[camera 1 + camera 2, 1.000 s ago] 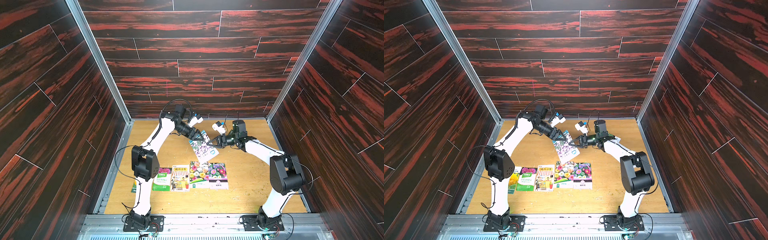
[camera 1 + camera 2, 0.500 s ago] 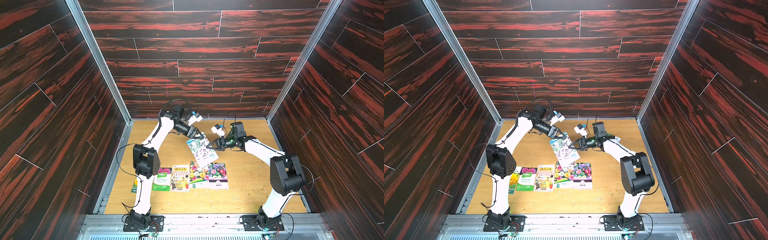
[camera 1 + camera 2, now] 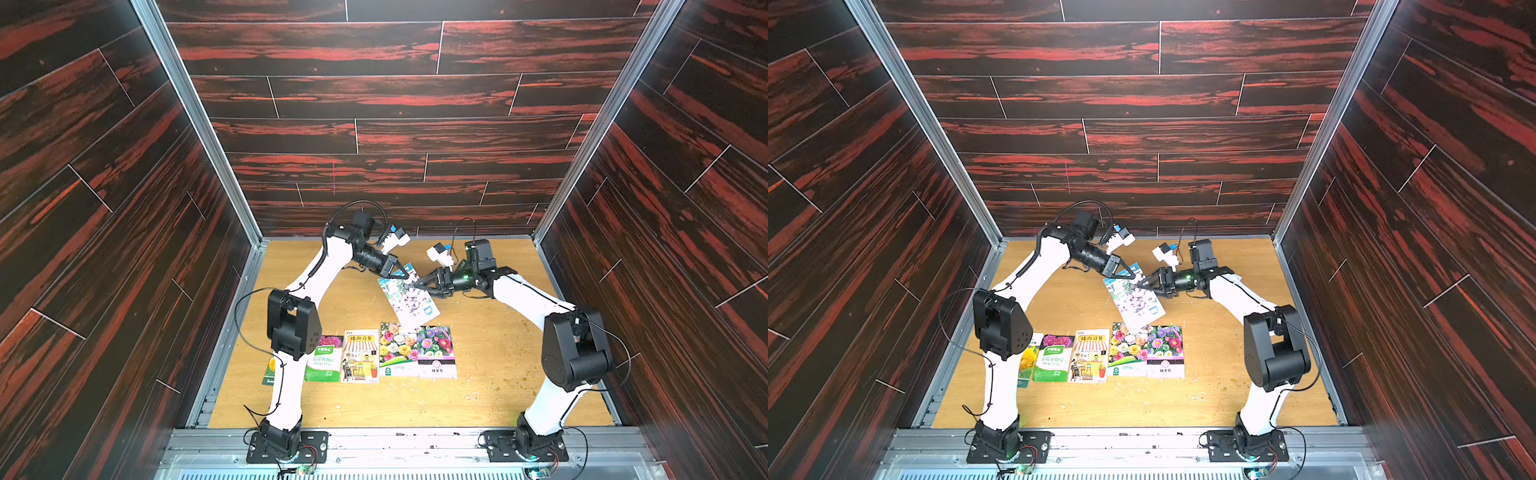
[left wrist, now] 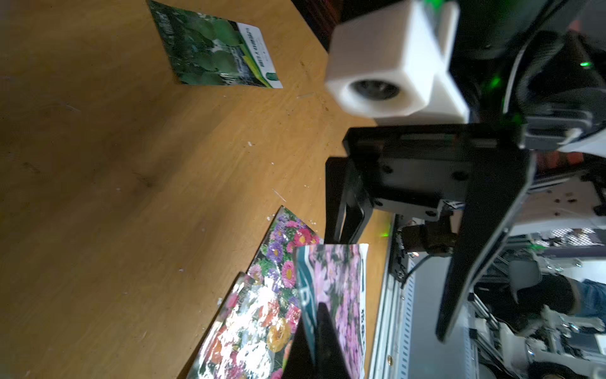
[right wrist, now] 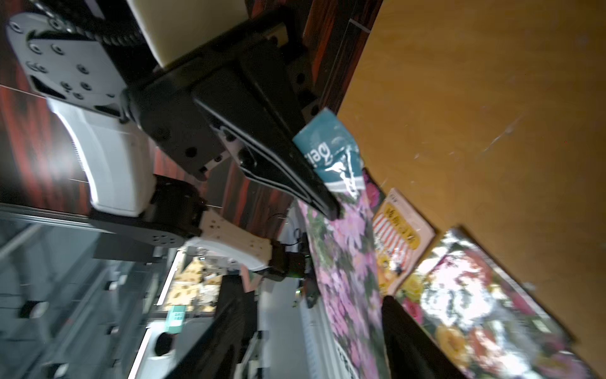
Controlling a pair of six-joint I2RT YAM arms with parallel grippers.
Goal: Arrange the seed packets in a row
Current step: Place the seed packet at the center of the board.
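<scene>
— How much of the row is being shown as done?

— Five seed packets (image 3: 360, 355) are being seen lying side by side along the front of the bench (image 3: 498, 353), edges touching or slightly overlapping. The one at the left end is being partly hidden by the left arm (image 3: 291, 316).

— And the next one?

— A pink-flower packet (image 3: 409, 297) is being held clear of the bench, tilted, just behind the row's right end. Its teal top corner is being pinched by the left claw (image 3: 400, 274), which is clamped tight on it. The right claw (image 3: 419, 284) is being shown spread wide, the packet passing between its fingers unclamped.

— Is anything being left out?

— A green-leaf packet (image 4: 213, 46) is being seen in the left wrist view, flat on the bench, well apart from the others; it is not being made out in the top views. By judgement, five of seven are being counted as placed, one is being carried, and one is being left to fetch.
</scene>
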